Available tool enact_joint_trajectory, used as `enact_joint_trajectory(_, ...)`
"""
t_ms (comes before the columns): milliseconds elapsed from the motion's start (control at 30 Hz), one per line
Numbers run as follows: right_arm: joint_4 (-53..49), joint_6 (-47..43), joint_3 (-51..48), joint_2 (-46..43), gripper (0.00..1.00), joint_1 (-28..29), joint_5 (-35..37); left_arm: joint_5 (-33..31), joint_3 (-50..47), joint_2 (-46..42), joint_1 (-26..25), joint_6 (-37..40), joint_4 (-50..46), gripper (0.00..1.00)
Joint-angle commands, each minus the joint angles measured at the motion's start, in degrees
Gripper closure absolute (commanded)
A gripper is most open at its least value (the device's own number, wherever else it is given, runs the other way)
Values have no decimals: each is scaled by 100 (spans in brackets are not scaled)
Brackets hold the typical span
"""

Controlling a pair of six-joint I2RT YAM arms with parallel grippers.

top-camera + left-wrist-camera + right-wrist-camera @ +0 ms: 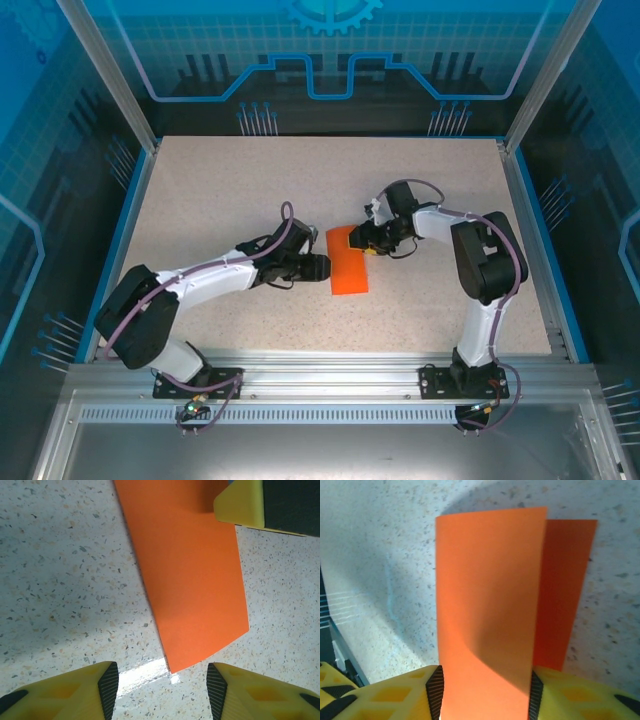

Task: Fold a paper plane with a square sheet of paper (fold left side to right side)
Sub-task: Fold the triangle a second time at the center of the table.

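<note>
The square sheet of paper [348,268] lies on the table, bright orange-red and folded into a narrow strip. My left gripper [322,266] sits at its left edge, low over the table. In the left wrist view the jaws of this gripper [162,687] stand open just short of the paper's near corner [190,580], with nothing between them. My right gripper [372,247] is at the strip's far right end. In the right wrist view its jaws [484,695] stand apart, and the upper layer [485,605] curves up between them, reaching both pads. The lower layer [565,590] lies flat.
The speckled tabletop [230,200] has blue raised rims [128,215] at left and right and a metal rail along the near edge. One yellow finger of the right gripper [240,505] rests over the paper in the left wrist view.
</note>
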Motion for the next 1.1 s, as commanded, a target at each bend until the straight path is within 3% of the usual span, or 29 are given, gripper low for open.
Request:
enact_joint_trajectory(0,177,121,-174,-63,56,-77,-412,-355,2,-237,-227,360,30,46)
enact_joint_trajectory(267,185,459,-648,-435,59,-90,-588,-1348,248,-335,-1119,1229,-245,41)
enact_joint_trajectory(533,283,918,-973,-856,62,-91,-913,-1868,834,448,-1916,1637,-370,35)
enact_joint_trajectory(700,383,1188,-1070,-1067,62,-91,-1023,-2146,1416,1132,-2214,1782,-548,32)
enact_joint_trajectory(1067,339,1442,-1017,-1037,64,-44,-1117,-3454,2424,2195,-2558,1563,-1362,26)
